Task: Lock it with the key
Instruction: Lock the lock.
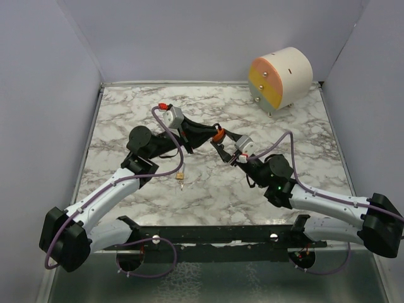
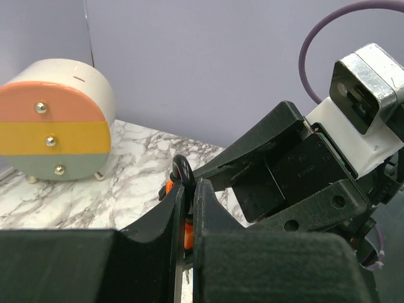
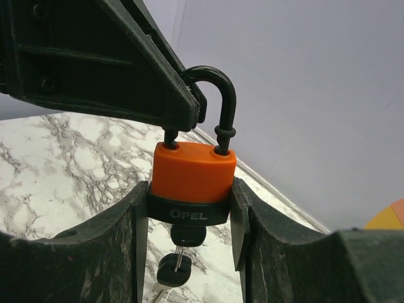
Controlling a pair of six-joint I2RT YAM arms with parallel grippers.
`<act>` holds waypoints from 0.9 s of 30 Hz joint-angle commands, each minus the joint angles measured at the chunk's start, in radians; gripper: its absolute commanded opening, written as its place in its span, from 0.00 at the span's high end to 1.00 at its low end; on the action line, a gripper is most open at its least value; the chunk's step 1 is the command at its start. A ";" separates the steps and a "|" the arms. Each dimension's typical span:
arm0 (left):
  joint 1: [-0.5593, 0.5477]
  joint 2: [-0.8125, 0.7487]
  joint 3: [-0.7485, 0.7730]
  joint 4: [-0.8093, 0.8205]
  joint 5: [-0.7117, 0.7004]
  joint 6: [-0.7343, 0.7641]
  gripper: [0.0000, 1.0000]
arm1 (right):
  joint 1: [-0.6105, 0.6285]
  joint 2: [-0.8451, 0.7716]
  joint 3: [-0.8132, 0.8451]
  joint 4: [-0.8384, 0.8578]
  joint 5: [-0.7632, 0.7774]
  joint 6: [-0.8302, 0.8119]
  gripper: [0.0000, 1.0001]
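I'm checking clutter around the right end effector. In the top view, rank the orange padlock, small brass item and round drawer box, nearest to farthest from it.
1. orange padlock: clamped in the right end effector, mid-table.
2. small brass item: lying on the table, off to the left, on the nearer side.
3. round drawer box: far right corner.

The only readable text is the brand word "OPEL", in pale capital letters on the black band round the bottom of the orange padlock (image 3: 192, 177), seen in the right wrist view, while in the other two views the padlock shows too small or too hidden to read.
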 commanded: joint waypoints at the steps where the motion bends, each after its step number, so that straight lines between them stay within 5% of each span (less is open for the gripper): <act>1: -0.027 0.027 -0.079 -0.183 0.098 0.013 1.00 | 0.001 -0.039 0.173 0.257 0.073 0.027 0.99; 27: -0.040 0.151 -0.199 -0.105 0.056 -0.001 1.00 | 0.005 -0.084 0.275 0.324 0.093 -0.016 0.99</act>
